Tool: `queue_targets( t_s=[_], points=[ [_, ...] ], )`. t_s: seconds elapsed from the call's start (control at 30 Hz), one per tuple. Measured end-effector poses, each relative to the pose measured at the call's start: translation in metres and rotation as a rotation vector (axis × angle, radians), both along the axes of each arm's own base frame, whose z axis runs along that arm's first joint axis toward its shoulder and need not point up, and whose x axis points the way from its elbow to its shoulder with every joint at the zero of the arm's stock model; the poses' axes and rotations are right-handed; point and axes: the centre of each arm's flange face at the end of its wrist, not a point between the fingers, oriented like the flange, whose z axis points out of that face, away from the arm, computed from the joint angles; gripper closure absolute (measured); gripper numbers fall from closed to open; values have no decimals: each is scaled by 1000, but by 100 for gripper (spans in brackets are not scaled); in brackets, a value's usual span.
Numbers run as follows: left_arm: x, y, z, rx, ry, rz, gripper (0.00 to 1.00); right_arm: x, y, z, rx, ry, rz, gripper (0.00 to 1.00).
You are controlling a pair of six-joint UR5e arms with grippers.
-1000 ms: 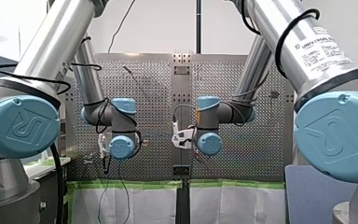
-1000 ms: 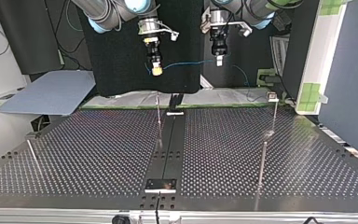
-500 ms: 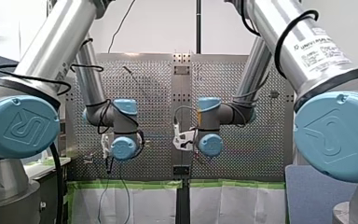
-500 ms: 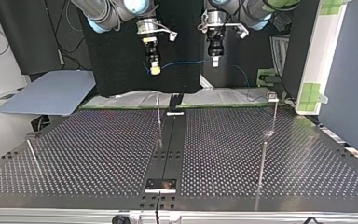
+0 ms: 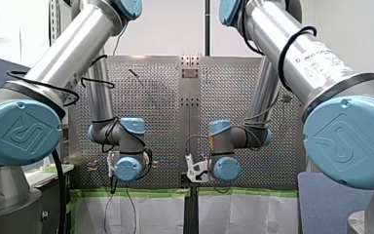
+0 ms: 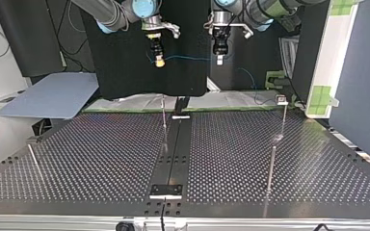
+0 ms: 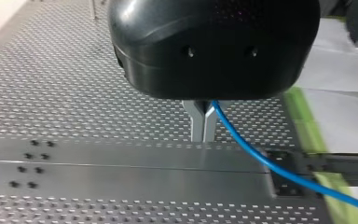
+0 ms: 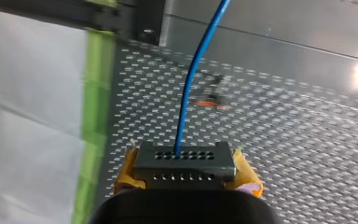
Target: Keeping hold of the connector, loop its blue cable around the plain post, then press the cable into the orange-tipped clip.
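Observation:
In the top view my right gripper (image 6: 159, 62), with yellow pads, hangs above the table's far edge at the left. In the right wrist view it is shut on a grey connector (image 8: 185, 164). The blue cable (image 6: 188, 58) runs from there across to my left gripper (image 6: 219, 59) at the top view's right. In the left wrist view its metal fingers (image 7: 197, 122) stand pressed together, with the blue cable (image 7: 261, 158) coming out beside them and trailing off over the table. An orange-tipped clip (image 8: 207, 100) shows blurred ahead of the connector. A thin plain post (image 6: 164, 120) stands below my right gripper.
More thin posts stand on the perforated table (image 6: 101, 159): one at the top view's left (image 6: 33, 159), two at its right (image 6: 271, 168), the farther one (image 6: 284, 118) carrying a small fitting. A dark rail (image 6: 173, 154) runs down the middle. Green tape (image 8: 92, 116) edges the table.
Both grippers have risen in the top view, toward the table's far edge, and sunk in the front view. The cable still spans between them, and both grips look unchanged.

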Motion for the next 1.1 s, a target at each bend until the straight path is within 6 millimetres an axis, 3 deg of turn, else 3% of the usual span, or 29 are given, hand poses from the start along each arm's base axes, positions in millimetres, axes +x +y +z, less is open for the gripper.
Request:
queue_targets(
  t_s=[0.2,0.37,0.7,1.1],
  points=[
    [-7,4,-22,30,47,0,100,-9,9,-32,48,46,0,100],
    [0,-2,-20,4,48,-12,100,-8,9,-33,65,40,-1,100],
    [30,-20,19,-109,-9,24,100,10,-8,14,95,-72,12,100],
    [79,-35,94,-227,-113,112,100,45,-40,91,54,-189,49,100]
  ],
)
